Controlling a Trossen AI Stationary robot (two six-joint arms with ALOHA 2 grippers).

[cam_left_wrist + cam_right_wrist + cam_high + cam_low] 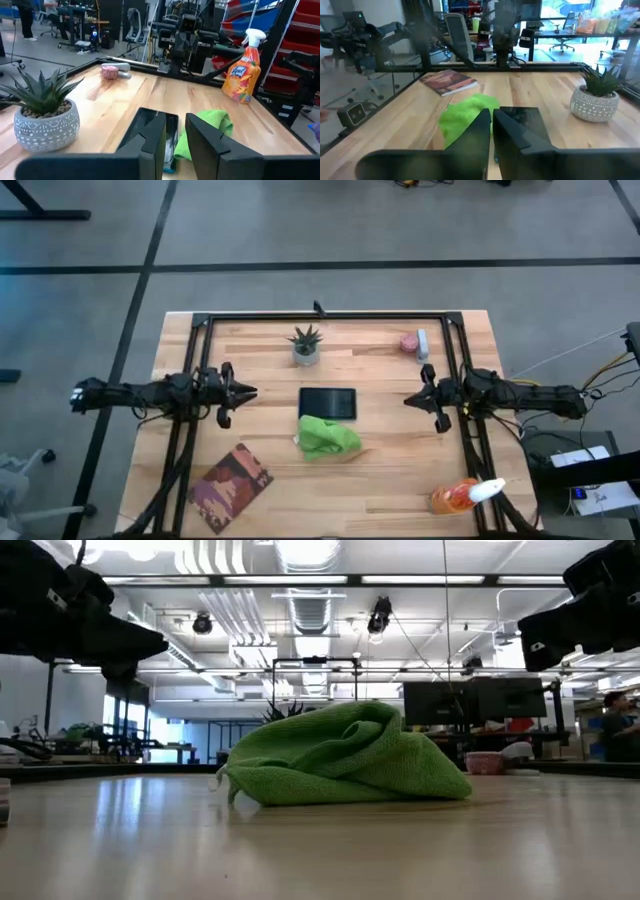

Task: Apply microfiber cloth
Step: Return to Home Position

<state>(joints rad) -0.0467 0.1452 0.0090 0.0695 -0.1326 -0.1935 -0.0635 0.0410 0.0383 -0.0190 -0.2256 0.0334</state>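
The lime-green microfiber cloth (327,437) lies crumpled in a heap on the table's middle; its far edge reaches the near edge of the dark flat tablet (327,401). It also shows in the low view (345,758) and in both wrist views (210,125) (465,116). My left gripper (250,392) hovers left of the tablet, pointing toward it, its fingers a narrow gap apart with nothing between them. My right gripper (410,398) hovers right of the tablet, pointing toward it, shut on nothing.
A small potted plant (306,346) stands behind the tablet. A pink object with a white piece (413,342) sits at the far right. An orange spray bottle (464,495) stands at the near right and a book (231,484) lies at the near left. A black frame (320,315) borders the table.
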